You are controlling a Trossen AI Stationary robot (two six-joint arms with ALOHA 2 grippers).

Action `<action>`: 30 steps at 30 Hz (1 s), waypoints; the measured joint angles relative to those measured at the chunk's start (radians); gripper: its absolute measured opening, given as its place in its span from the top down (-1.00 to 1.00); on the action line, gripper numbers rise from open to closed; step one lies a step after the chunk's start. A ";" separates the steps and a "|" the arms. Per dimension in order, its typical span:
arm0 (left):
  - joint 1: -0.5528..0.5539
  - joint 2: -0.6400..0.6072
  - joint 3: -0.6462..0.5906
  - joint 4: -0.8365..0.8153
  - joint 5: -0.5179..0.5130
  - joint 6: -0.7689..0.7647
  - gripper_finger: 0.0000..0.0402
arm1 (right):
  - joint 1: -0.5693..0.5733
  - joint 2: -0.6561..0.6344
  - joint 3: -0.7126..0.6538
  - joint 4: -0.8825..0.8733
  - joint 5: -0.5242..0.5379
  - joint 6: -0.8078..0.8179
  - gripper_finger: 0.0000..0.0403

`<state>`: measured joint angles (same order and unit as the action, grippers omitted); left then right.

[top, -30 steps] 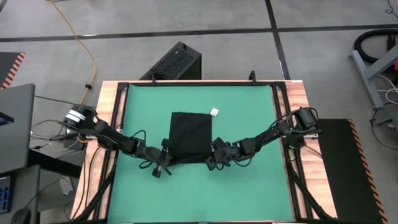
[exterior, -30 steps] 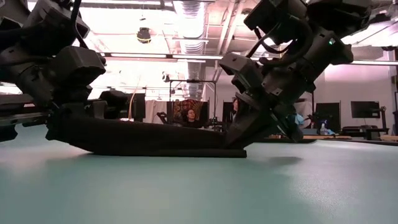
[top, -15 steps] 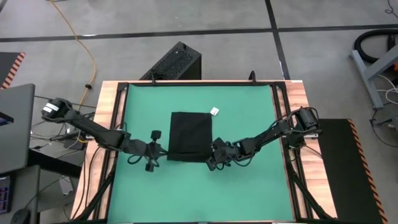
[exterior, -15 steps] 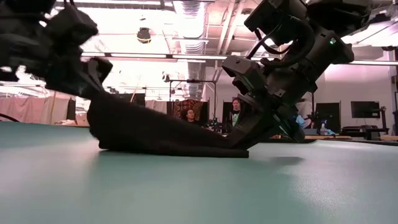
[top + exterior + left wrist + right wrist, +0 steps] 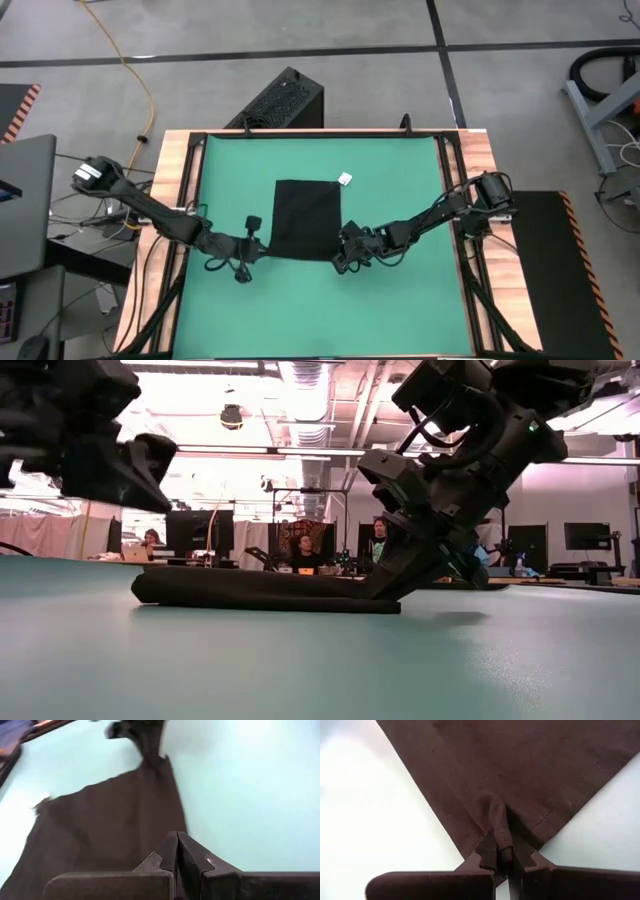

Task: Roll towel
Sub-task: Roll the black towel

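Towel (image 5: 306,219): black, flat mid-mat | Right gripper (image 5: 504,854): pinching near corner | Left gripper (image 5: 176,851): fingers pressed together, empty, apparently just beside the opposite corner | Risk: one-sided hold may skew or bunch the roll.

- From above, light falls evenly on my green mat (image 5: 400,200), without glare.
- At table height, ceiling lights (image 5: 300,455) blow out white behind my arms, leaving them silhouettes.
- My left wrist view is blurred and washed pale.
- My right wrist view is sharp on the towel (image 5: 520,770), the mat overexposed.
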<state>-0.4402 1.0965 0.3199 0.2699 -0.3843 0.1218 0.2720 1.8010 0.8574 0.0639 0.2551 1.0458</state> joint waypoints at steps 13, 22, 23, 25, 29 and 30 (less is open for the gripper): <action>0.026 0.358 0.000 0.263 -0.060 0.064 1.00 | 0.001 0.000 0.000 -0.001 -0.036 -0.003 0.87; 0.066 0.372 0.000 0.238 -0.030 0.032 1.00 | 0.010 0.001 -0.002 0.023 -0.052 -0.094 0.80; 0.070 0.372 0.000 0.227 -0.021 0.024 1.00 | 0.015 0.002 -0.003 0.042 -0.060 -0.125 0.74; 0.077 0.372 0.000 0.208 -0.010 0.006 1.00 | 0.024 0.004 -0.003 0.078 -0.091 -0.185 0.61; 0.085 0.372 0.001 0.180 0.013 -0.020 1.00 | 0.038 0.005 0.010 0.070 -0.090 -0.216 0.37; 0.085 0.372 0.001 0.178 0.014 -0.025 1.00 | 0.040 0.005 0.013 0.061 -0.089 -0.217 0.32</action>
<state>-0.3553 1.4689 0.3206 0.4483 -0.3706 0.0971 0.3124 1.8057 0.8705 0.1251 0.1664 0.8291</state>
